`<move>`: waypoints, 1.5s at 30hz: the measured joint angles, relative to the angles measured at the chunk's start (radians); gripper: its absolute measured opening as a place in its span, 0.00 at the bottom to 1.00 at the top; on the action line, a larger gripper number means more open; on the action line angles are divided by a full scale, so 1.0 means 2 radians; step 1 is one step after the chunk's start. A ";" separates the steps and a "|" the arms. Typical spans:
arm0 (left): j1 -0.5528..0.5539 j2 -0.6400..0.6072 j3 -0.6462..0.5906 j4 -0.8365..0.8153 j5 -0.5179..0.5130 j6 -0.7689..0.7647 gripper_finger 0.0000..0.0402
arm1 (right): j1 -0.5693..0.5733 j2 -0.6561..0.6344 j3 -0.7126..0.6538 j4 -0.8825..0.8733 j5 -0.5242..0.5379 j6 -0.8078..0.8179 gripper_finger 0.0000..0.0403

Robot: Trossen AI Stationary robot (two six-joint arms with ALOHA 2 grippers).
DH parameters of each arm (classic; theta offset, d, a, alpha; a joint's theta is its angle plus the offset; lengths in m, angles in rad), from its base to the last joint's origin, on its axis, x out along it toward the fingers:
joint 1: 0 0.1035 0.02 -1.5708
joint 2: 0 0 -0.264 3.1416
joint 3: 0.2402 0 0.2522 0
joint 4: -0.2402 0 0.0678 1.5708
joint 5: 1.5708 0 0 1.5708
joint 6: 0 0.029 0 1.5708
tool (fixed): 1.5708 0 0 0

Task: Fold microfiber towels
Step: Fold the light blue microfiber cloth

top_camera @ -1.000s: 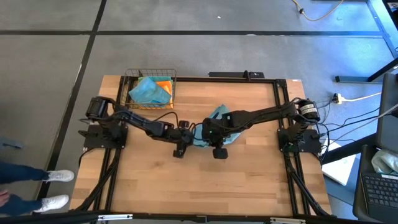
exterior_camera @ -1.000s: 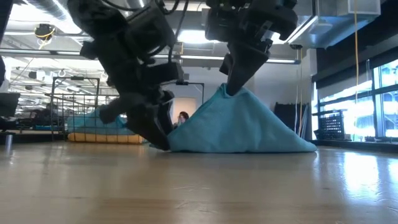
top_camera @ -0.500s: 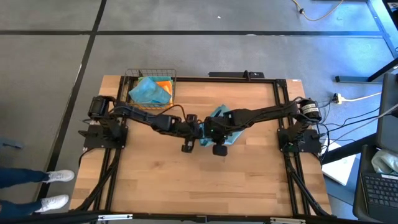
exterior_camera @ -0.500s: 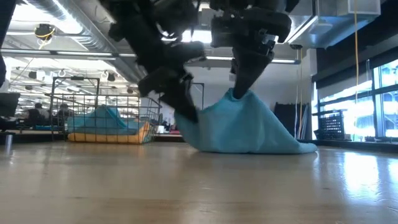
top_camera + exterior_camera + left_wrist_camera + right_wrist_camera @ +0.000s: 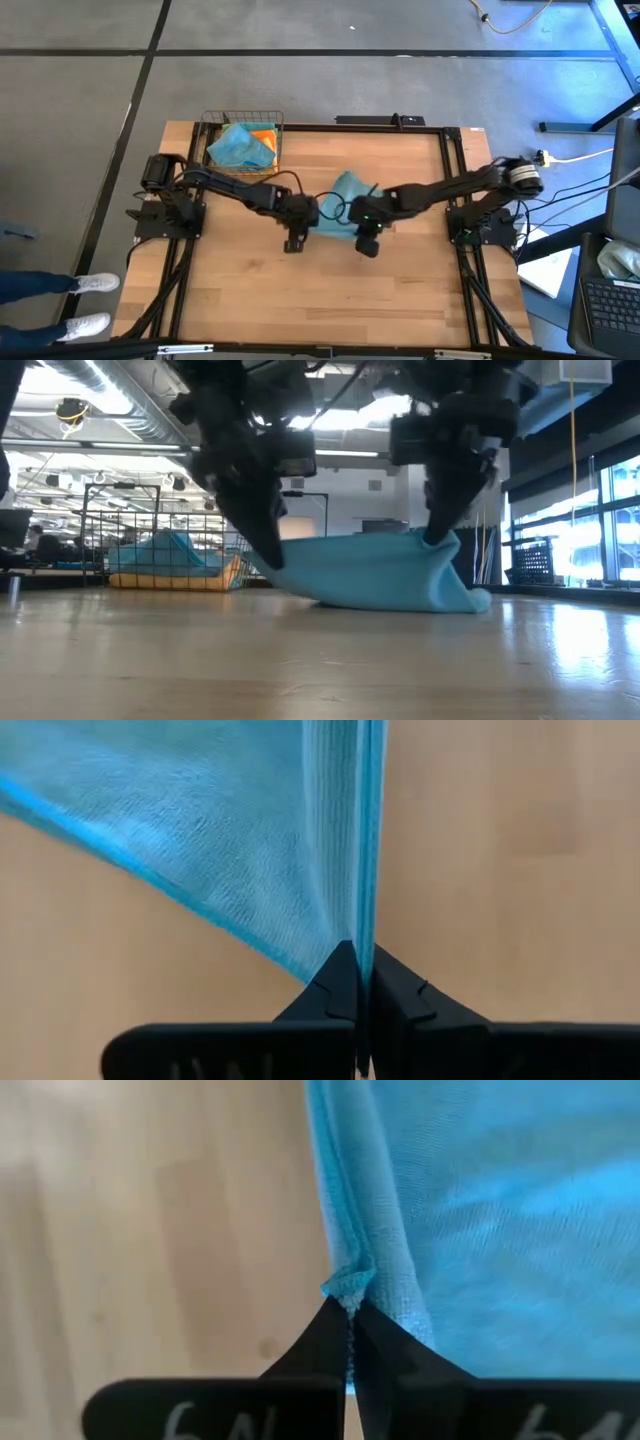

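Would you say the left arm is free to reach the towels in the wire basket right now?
Probably not: the left gripper is shut on the teal microfiber towel, stretched to the right gripper. The wire basket itself looks unobstructed.

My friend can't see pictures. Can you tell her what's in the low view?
Two dark robot grippers, left and right, each pinch one end of a soft teal microfiber towel, stretching it just above a pale wooden table. Behind, a wire basket holds more cloths.

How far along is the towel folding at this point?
Early. No folded towel shows on the table. In hand: the left end effector and right end effector each pinch an edge of one teal towel, stretched between them. Left: the teal and orange towels in the wire basket.
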 joint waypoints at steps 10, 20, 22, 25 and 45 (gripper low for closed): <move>-0.094 0.001 0.025 0.055 0.009 -0.195 0.00 | 0.053 -0.071 -0.063 0.056 -0.012 0.035 0.01; -0.098 0.001 0.081 0.049 -0.013 -0.216 0.00 | 0.105 -0.082 -0.062 0.000 0.038 0.042 0.01; -0.081 0.001 0.093 0.038 -0.017 -0.202 0.00 | 0.103 -0.090 -0.062 -0.024 0.064 0.036 0.01; -0.054 0.001 0.106 0.032 -0.011 -0.165 0.00 | 0.092 -0.110 -0.062 -0.056 0.111 0.015 0.01; 0.053 0.001 0.065 -0.021 0.009 -0.071 0.00 | -0.087 -0.077 -0.063 0.053 0.153 -0.156 0.05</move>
